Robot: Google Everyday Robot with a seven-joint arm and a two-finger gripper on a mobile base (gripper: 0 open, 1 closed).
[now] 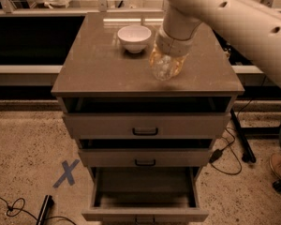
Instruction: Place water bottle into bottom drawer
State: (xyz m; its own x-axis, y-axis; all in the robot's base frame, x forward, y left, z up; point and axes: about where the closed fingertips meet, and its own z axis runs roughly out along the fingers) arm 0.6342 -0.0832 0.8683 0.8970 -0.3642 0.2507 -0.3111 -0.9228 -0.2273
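Observation:
The water bottle point(165, 68) is a clear crinkled bottle that hangs under my wrist, just above the right middle of the cabinet top point(98, 64). My gripper point(167, 60) is shut on the bottle from above, and the wrist hides most of its fingers. The bottom drawer point(145, 213) is pulled out at the foot of the cabinet, and its tray looks empty. It lies below the bottle and nearer the camera.
A white bowl point(134, 37) stands at the back of the cabinet top, left of the bottle. The top drawer point(145, 124) and middle drawer point(145, 157) are slightly open. A blue tape X point(66, 173) and cables lie on the floor. A shoe point(278, 167) is at the right.

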